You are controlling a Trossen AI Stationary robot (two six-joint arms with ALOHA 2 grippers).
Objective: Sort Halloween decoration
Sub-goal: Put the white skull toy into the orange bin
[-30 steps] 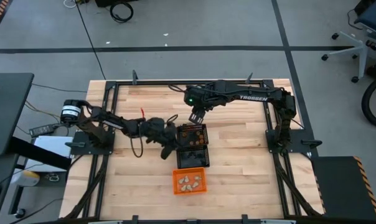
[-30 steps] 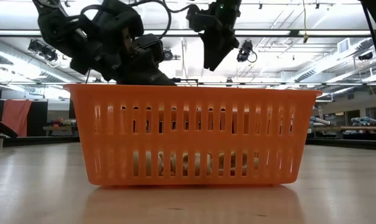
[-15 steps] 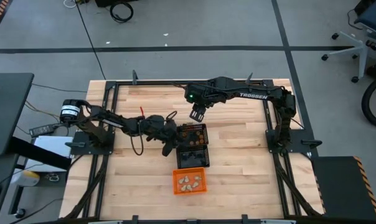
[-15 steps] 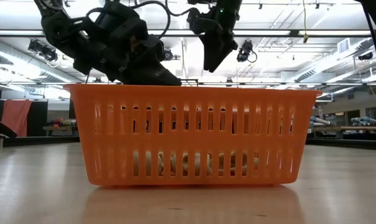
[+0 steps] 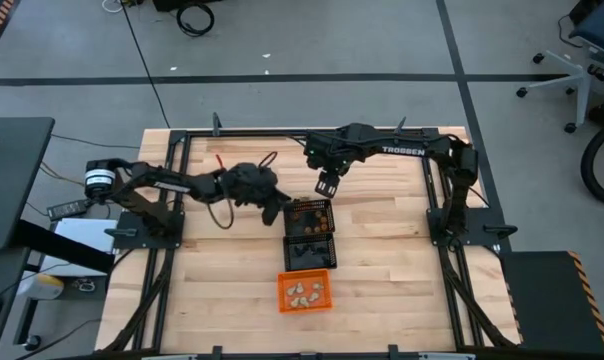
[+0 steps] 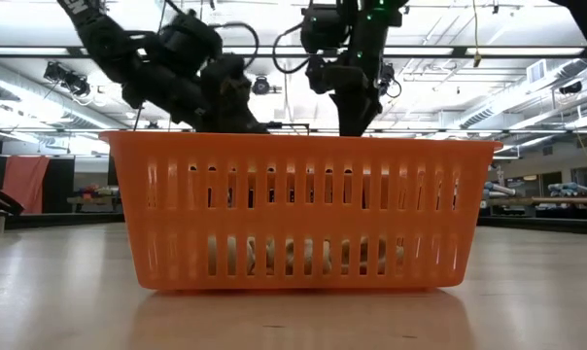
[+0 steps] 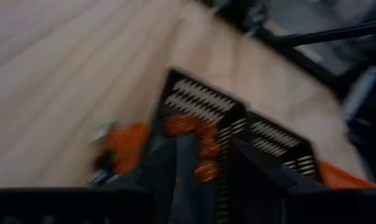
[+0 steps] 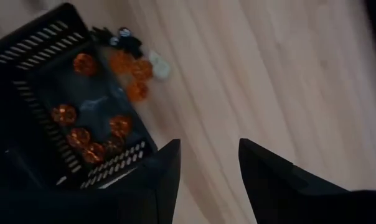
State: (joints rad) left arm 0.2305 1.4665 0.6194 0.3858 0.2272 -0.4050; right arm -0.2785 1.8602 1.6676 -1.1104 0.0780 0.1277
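Since a second ago: left gripper drawn back up-table from beside the baskets, right gripper lowered. Tiny orange, white and black trinkets loose on the table by the mesh basket, more orange ones inside; cream ones in the orange basket. Both sets of fingers apart, holding nothing.

Counted: two black mesh baskets, one orange basket, two arms, two grippers; trinkets too small and numerous for counting.
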